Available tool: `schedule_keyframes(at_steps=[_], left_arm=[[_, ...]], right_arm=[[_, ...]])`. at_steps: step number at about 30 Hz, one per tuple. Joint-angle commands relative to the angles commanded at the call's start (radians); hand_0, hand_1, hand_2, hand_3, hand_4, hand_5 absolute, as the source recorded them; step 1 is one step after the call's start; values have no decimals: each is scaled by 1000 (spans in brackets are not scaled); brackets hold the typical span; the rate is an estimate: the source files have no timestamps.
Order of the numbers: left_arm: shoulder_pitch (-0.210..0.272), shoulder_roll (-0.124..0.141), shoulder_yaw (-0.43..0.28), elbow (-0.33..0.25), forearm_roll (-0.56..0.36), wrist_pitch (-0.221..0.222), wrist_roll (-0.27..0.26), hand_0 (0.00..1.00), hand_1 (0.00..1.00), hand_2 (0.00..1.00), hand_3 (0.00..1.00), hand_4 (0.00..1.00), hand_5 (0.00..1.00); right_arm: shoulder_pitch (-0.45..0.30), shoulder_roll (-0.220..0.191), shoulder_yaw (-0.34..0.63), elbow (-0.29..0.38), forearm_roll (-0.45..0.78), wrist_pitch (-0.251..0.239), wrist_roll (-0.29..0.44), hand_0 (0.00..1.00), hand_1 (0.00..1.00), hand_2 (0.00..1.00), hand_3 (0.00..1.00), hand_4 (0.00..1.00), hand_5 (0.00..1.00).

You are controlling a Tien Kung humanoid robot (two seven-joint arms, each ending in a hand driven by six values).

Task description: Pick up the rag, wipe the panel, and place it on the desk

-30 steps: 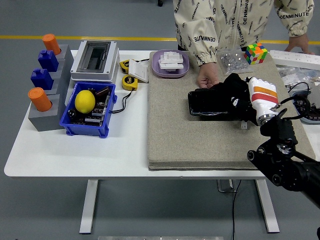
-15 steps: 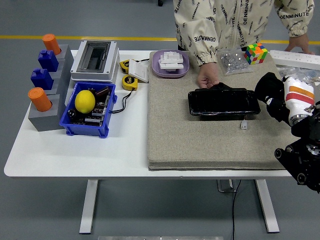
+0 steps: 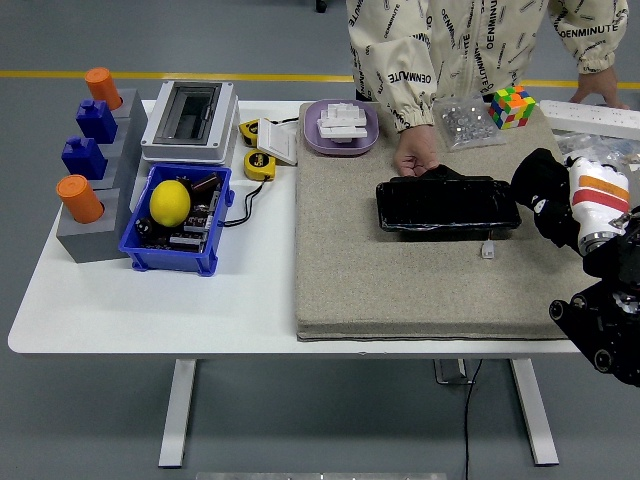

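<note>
A glossy black panel lies flat on the grey felt mat, near its middle. A person's hand rests on the panel's far left corner. My right hand, white with an orange stripe, hangs just off the panel's right end, over the mat's right edge. Its fingers are shut on a black rag, which bunches around them and hides the fingertips. Rag and panel are apart by a small gap. The left arm is out of the picture.
A small white connector lies in front of the panel. Behind it are a bag of screws, a colour cube and a purple tray. On the left stand a blue bin with a lemon, a grey box and a block holder.
One second ago my right hand pressed the rag on the panel's right half. It has drawn off to the right with the rag, and has barely moved in the last half second.
</note>
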Motion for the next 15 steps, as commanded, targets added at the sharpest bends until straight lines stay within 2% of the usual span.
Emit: schedule_keyframes(at_steps=[15], left_arm=[[1,0,1,0,1,0,0,605,642,656,561,628,441]], right_arm=[[17,50,-42,7,7,0,0,304,427,458,463,737,17]])
